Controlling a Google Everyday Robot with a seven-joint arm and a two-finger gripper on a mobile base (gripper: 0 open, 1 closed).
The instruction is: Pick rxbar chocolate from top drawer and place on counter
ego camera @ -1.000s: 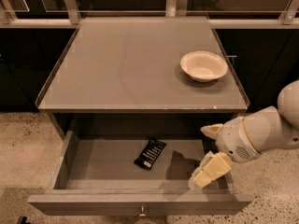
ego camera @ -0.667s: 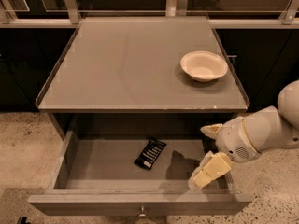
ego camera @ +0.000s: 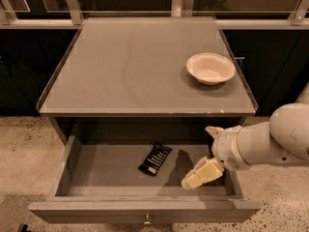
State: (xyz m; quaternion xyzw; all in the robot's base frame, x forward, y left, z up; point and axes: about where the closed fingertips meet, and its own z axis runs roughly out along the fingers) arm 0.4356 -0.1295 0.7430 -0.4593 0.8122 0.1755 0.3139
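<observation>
the top drawer [ego camera: 96, 175] stands pulled out under the desk [ego camera: 130, 66]. the rxbar chocolate [ego camera: 155, 158] lies flat on the drawer bottom near the middle, set at a slant, white lettering up. right of it and not touching it, the pincer [ego camera: 198, 155] hangs over the drawer's right part, spread wide and holding nothing. a white bowl [ego camera: 210, 67] sits on the desk's right side.

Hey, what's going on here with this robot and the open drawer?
The robot's arm reaches into the open top drawer from the right. Its pincer is open and empty, just to the right of the rxbar chocolate, which lies flat on the drawer bottom, not yet grasped. A white bowl sits on the counter above.
</observation>
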